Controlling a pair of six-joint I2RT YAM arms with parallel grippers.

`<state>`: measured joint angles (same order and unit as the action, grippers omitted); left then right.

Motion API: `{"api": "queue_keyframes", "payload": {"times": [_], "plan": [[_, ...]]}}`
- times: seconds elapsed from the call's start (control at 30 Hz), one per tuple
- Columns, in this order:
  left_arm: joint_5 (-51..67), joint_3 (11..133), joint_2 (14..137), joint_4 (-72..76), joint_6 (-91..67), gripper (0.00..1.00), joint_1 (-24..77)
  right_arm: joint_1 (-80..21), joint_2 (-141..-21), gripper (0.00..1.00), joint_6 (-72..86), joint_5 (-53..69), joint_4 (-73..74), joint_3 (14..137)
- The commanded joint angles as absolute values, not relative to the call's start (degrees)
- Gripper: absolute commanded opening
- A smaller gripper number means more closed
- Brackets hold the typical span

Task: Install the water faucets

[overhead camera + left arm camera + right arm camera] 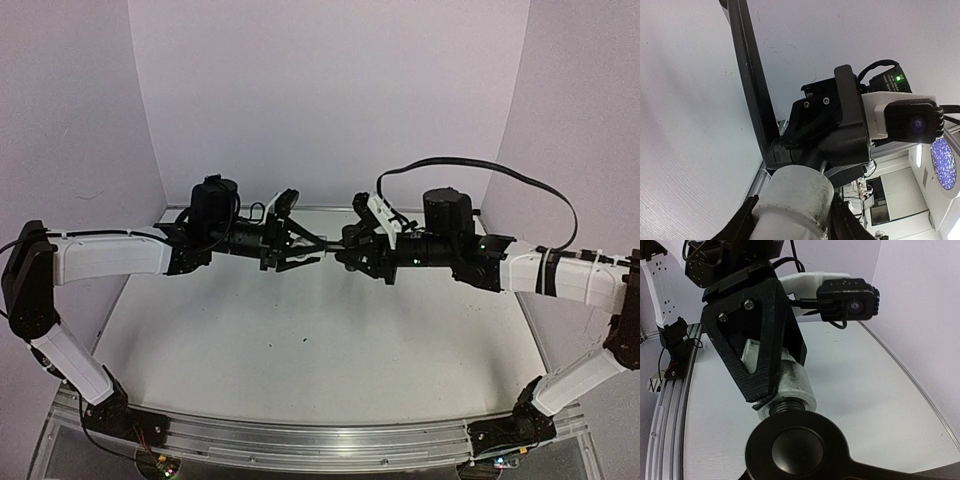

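Both arms meet in mid-air over the table's middle. My left gripper (300, 250) is shut on the white plastic fitting (323, 247), which shows as a pale cylinder between its fingers in the left wrist view (795, 195). My right gripper (350, 250) is shut on the black metal spout (797, 450), whose round body and crossbar fill the bottom of the right wrist view. The spout's threaded end sits in the mouth of the white fitting (792, 385), with a few threads showing. The right fingers themselves are hidden in the right wrist view.
The white table (300, 340) lies well below both grippers. An aluminium rail (300, 440) runs along its near edge. White walls enclose the back and sides. A black cable (480, 165) loops above the right arm.
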<state>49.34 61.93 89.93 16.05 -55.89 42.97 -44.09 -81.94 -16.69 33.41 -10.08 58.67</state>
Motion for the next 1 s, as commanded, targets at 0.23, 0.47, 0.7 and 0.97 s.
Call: {"api": "queue_keyframes", "payload": {"times": [0.23,0.47,0.7,0.97], "plan": [[51.92,66.39,89.16,19.85,-28.97,0.22,44.12,-44.47,-79.32,0.0,-2.22,39.28,-15.57,62.42],[52.85,68.4,87.61,19.41,4.22,0.08,44.03,-44.47,-79.2,0.0,13.7,46.19,-15.47,66.3],[40.2,69.52,86.4,18.18,46.07,0.0,44.03,-43.84,-84.22,0.0,33.79,53.89,-15.47,73.53],[31.47,75.17,87.98,13.29,74.04,0.18,44.06,-42.03,-87.04,0.0,44.59,56.99,-15.97,77.9]]}}
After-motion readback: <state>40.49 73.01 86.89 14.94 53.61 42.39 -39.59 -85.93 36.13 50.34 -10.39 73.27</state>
